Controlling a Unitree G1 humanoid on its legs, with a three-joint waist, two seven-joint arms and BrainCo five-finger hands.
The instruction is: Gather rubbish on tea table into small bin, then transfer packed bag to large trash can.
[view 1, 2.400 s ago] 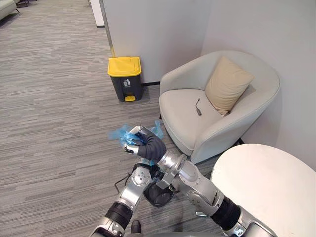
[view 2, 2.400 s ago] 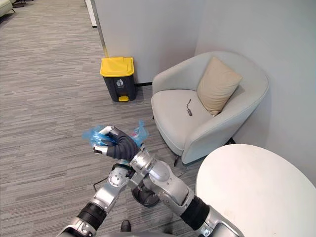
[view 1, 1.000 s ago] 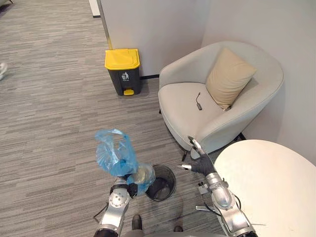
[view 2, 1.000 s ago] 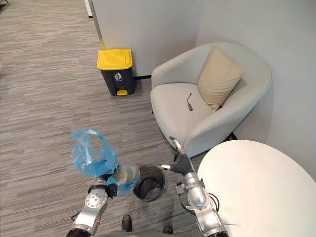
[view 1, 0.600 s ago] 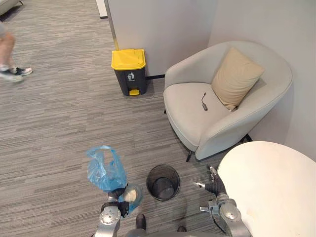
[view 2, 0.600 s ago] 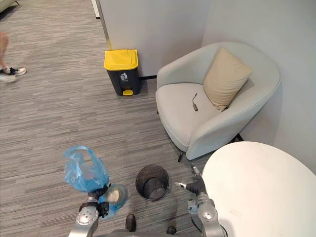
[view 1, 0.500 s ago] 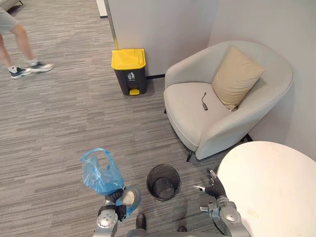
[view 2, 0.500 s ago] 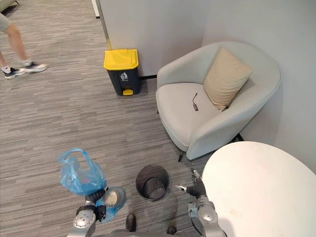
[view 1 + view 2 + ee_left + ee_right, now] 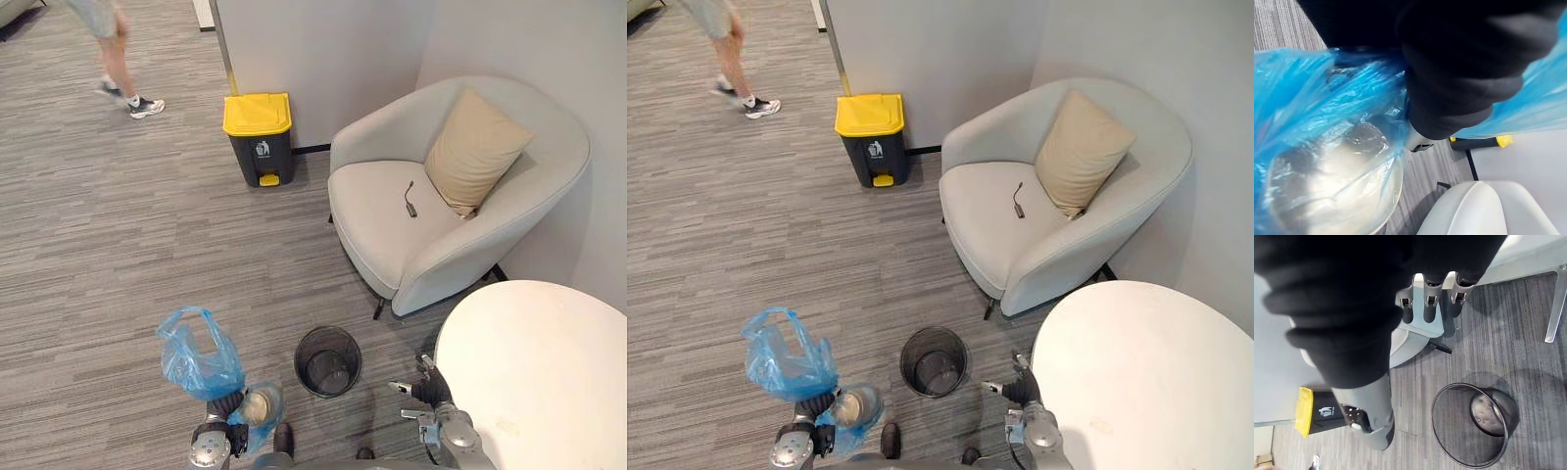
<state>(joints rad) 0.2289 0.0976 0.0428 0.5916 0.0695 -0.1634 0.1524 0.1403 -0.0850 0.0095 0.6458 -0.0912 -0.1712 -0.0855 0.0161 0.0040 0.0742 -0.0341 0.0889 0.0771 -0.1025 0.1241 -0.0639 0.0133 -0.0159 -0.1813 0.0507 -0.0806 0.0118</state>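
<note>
Left robot hand (image 9: pixel 221 408) grips bag (image 9: pixel 199 356) over open carpet (image 9: pixel 108 245).

Black ribbed covers wrap the left hand (image 9: pixel 1459 73) and right hand (image 9: pixel 1432 296), whose silver fingers end in dark tips.

Left hand (image 9: pixel 225 426) low at 7 o'clock, forearm upright, fist clenched round the blue bag (image 9: pixel 196 360). Right hand (image 9: pixel 429 392) at 5 o'clock, fingers (image 9: pixel 1430 308) straight, thumb spread apart.
</note>
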